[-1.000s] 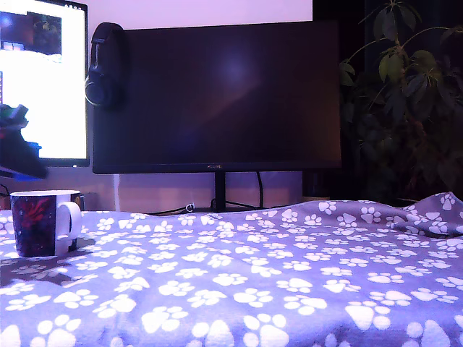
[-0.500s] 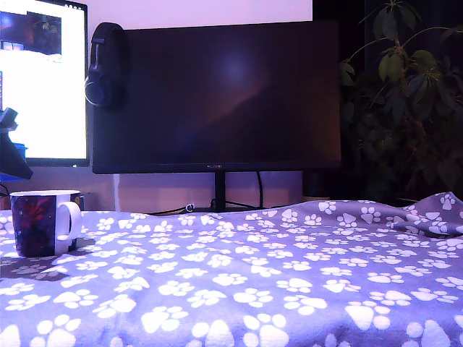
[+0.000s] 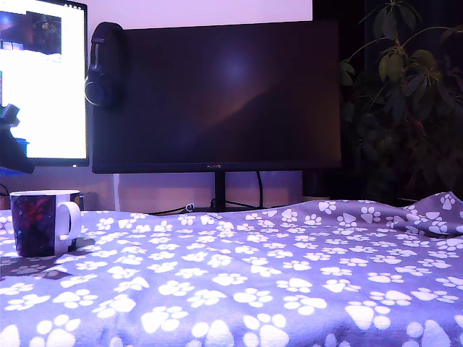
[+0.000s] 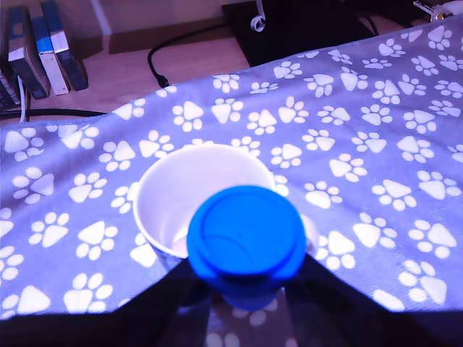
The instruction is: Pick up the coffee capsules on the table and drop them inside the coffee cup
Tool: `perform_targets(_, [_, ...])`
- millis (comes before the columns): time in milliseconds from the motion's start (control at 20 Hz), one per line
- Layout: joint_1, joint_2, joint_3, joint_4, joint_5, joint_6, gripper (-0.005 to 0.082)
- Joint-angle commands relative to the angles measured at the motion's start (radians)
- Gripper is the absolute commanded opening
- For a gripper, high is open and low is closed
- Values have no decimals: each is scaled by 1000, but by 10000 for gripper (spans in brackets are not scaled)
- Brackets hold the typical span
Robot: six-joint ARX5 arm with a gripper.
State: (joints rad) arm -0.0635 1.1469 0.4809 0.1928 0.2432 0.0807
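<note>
Gripper [image 4: 246, 307] clenching the blue capsule [image 4: 246, 242], hanging up to one side of the coffee cup's middle, overlapping its five-o'clock rim.

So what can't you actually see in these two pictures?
- Inside of the coffee cup: wrist view, partly covered by the blue capsule; exterior view shows only its outside.
- White capsule: in neither view.
- Gripper: exterior view, cut off by the left edge; jaws dark in the wrist view.
</note>
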Motion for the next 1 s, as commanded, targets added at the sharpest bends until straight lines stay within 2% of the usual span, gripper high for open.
perform_targets(0, [3,11,45,4,2,-17,87])
perform_targets(600, [3,340,440,-364,2,-28,87])
perform_targets(950, [3,372,468,-442,-2,-28,87])
